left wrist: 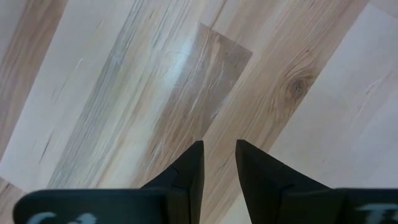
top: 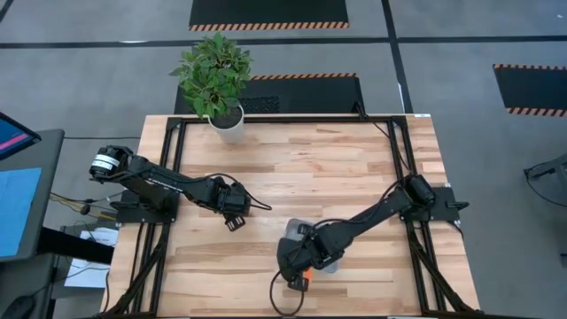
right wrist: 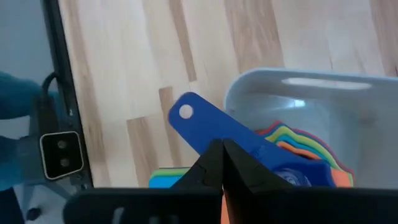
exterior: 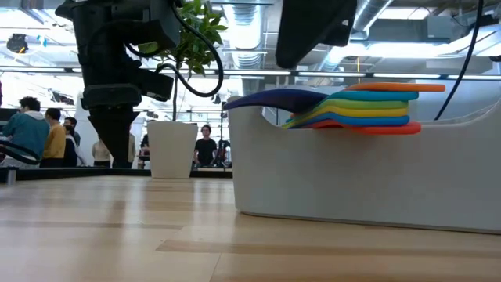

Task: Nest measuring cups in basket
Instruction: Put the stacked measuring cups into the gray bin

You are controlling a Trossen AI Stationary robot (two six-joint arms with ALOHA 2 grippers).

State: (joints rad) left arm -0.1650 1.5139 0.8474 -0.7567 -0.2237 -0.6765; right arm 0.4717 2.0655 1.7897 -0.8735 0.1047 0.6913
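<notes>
Pale wood planks, smooth and lightly grained, make up the surface (top: 354,168). Left gripper (left wrist: 219,163) hovers over bare wood near the left edge, fingers slightly parted on nothing. Toward the front edge, right of centre, sits the basket (exterior: 352,176), a matte grey-blue plastic bin with rounded corners. Its measuring cups (exterior: 368,106) lie stacked, their flat handles fanning over the rim, the dark blue handle (right wrist: 205,124) topmost. Right gripper (right wrist: 222,163) is above the stack, fingers closed together, gripping nothing visible. Nesting appears essentially complete; the next move likely calls for opening the right gripper at the handles.
</notes>
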